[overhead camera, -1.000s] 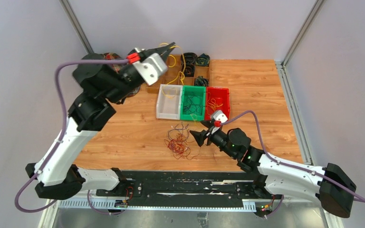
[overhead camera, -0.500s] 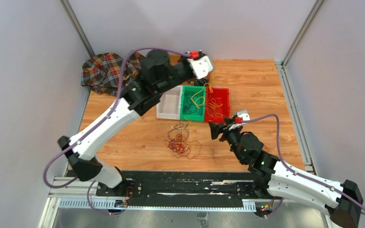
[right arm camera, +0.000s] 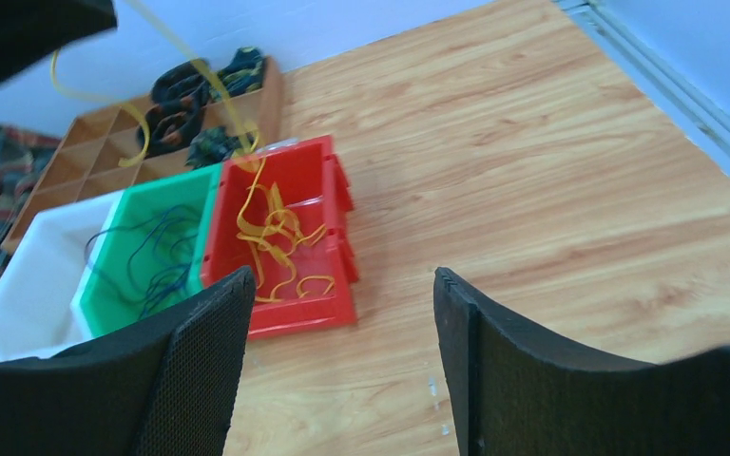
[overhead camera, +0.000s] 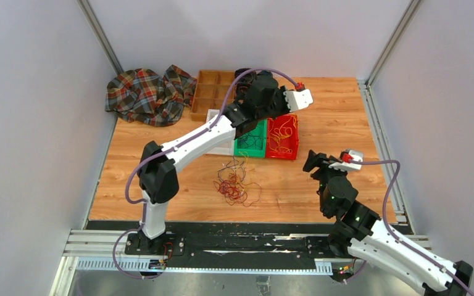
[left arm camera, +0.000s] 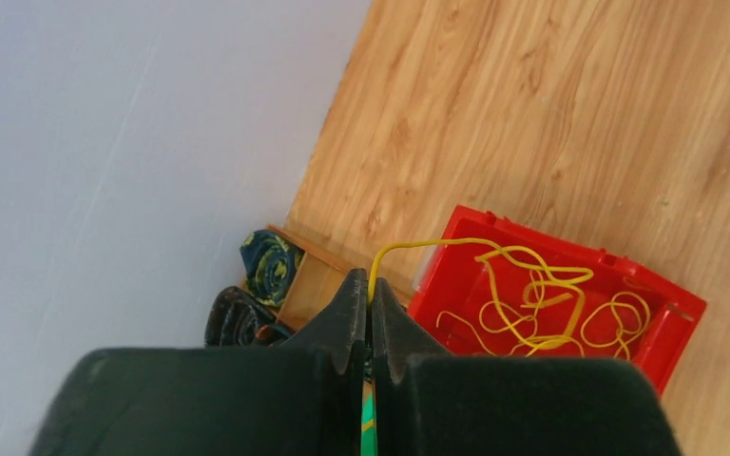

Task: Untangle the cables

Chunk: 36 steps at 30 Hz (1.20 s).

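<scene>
overhead, wrists apparently near, sharing red bin point(overhead camera: 282, 156)

A red bin point(overhead camera: 282, 156) holds yellow cables point(right arm camera: 271, 228). Beside it, a green bin point(overhead camera: 249, 153) carries dark blue strands point(right arm camera: 157, 266), then a white bin point(right arm camera: 33, 285). Before the red bin, a red, yellow and dark purple tangle point(overhead camera: 234, 185) lies on the honey-grained table point(overhead camera: 345, 111); far left, a red, green and navy plaid cloth point(overhead camera: 142, 95).

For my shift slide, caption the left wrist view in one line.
The left hand pinches a yellow cable that runs into the red bin.
</scene>
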### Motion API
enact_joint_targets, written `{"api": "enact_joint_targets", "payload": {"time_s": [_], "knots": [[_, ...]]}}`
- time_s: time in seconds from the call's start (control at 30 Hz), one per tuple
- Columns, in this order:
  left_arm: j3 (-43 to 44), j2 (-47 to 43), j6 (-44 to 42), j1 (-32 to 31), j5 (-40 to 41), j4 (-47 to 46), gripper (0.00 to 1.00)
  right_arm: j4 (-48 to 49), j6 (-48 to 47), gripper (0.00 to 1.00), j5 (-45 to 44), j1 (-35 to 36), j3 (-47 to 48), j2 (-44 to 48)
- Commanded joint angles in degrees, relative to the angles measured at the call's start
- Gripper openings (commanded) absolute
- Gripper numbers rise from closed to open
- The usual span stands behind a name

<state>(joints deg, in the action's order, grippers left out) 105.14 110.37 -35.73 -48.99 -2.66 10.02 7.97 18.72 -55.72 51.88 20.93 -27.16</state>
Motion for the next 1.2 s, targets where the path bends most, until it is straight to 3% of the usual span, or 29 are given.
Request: {"api": "enact_joint_targets", "payload": {"time_s": [0.0, 0.17, 0.57, 1.17], "knots": [[3.0, 4.0, -2.7, 0.0, 3.2, -3.5, 0.00, -5.3, 5.4, 0.69, -1.3, -5.1, -1.4, 3.7], [5.3, 8.9, -2.7, 0.1, 4.0, -2.7, 0.01, -7.4, 6.8, 0.69, 1.2, -9.1, -0.5, 3.7], [0.7, 11.4, 2.3, -0.3, 4.0, -4.4, 0.00, -9.6, 8.2, 0.71, 4.8, -11.5, 2.9, 0.1], [8.1, 21.4, 10.7, -0.7, -1.0, -3.5, 0.01, -13.7, 7.0, 0.70, 4.6, -11.8, 6.2, 1.0]]}}
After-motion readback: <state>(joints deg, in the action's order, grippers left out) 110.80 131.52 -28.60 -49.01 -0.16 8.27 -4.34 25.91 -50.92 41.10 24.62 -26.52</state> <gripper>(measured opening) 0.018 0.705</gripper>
